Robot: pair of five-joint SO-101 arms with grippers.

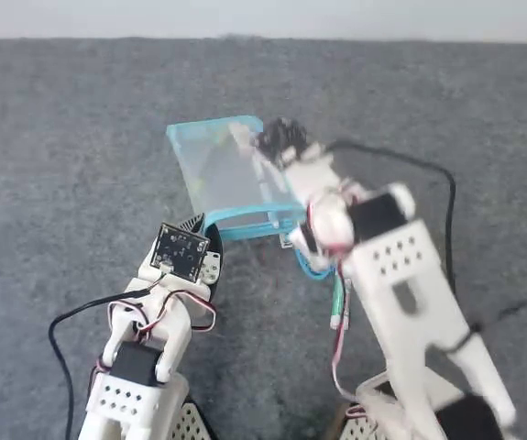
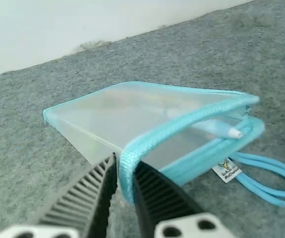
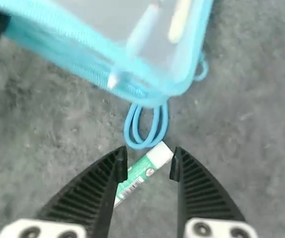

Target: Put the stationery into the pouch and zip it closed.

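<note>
Right wrist view — my right claw [image 3: 149,153] hangs open above the green stick [image 3: 141,174], just beside the pouch [image 3: 97,29] mid-table. My left claw [image 2: 126,166] pinches the pouch's rim. I'd close squarely — avoiding the cord [image 3: 141,147].

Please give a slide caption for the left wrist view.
Left claw grips the zipper edge of the translucent light-blue pouch holding a pale pen.

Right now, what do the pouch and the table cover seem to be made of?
Pouch: probably soft clear plastic, slightly frosted; the pen inside shows through. Its blue zip edge looks like woven fabric. Table cover: grey felt or short carpet, by its fuzzy, speckled surface.
</note>
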